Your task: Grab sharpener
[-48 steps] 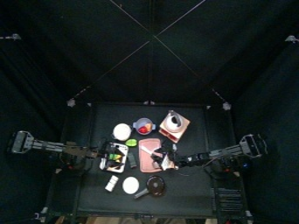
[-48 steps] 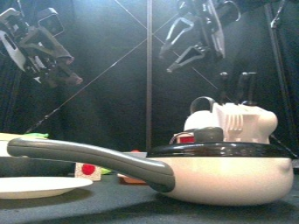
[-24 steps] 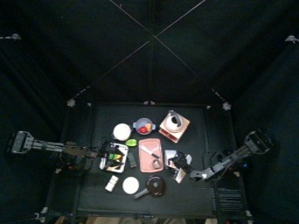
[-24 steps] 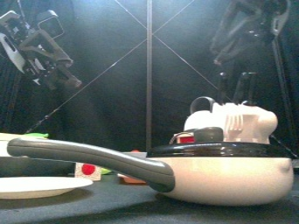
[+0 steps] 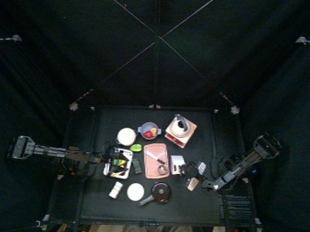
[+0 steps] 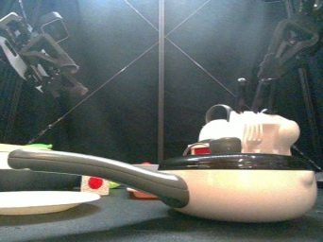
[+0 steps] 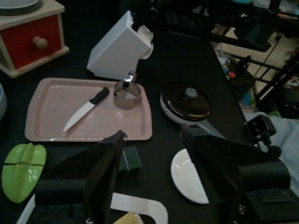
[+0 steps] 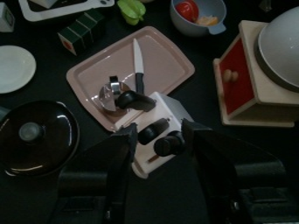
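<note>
A small grey metal and black thing (image 8: 117, 94), possibly the sharpener, lies on a pink tray (image 8: 170, 66) beside a black-handled knife (image 8: 136, 66). It also shows in the left wrist view (image 7: 126, 94). A white block with black handles (image 8: 158, 144) stands next to the tray. My right gripper (image 8: 160, 131) is open and empty, off to the right front of the tray (image 5: 208, 184). My left gripper (image 7: 152, 140) is open and empty, raised at the tray's left (image 5: 103, 161).
A black-lidded white pan (image 6: 240, 180) with a long grey handle stands at the front. A red and white box (image 8: 239, 74), a white plate (image 7: 193, 171), a green thing (image 7: 21, 166) and a bowl (image 8: 198, 10) crowd the table around the tray.
My right arm has swung back from the tray toward the table's right front corner. My left arm has hardly moved.
</note>
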Controlling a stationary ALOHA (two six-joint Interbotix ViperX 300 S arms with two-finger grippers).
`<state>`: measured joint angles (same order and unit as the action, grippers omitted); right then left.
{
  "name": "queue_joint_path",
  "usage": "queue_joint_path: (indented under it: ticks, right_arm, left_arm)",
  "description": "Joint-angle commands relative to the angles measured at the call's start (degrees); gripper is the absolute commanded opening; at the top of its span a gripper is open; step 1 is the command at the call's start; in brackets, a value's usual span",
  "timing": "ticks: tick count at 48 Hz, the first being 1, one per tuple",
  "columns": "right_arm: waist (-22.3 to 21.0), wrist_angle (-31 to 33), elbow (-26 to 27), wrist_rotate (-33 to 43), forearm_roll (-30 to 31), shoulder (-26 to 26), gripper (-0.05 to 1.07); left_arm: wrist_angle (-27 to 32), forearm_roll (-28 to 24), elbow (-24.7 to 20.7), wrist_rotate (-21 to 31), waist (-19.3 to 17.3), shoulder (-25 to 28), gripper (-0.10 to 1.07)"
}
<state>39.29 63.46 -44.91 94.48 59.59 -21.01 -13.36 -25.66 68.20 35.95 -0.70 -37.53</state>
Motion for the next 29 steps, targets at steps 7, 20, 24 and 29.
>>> queue_joint_path:
  ticks: [7, 20, 24, 29]
  right_arm:
    - [0.97, 2.46, 1.76, -7.56, -4.75, -0.97, 0.81]
    - [0.09, 4.39, 5.10, -17.75, -8.61, -0.35, 0.81]
    - [-0.26, 4.39, 5.27, -18.11, -8.44, 0.18, 0.81]
    - [-0.79, 4.39, 4.75, -18.19, -8.17, 0.44, 0.81]
  left_arm:
    - [-0.53, 0.09, -0.62, -0.09, -0.26, -0.09, 0.91]
    - [-0.53, 0.09, -0.53, 0.00, -0.53, -0.18, 0.91]
    - [-0.53, 0.09, -0.53, 0.00, -0.53, -0.09, 0.91]
    - [-0.44, 0.09, -0.44, -0.09, -0.53, -0.09, 0.91]
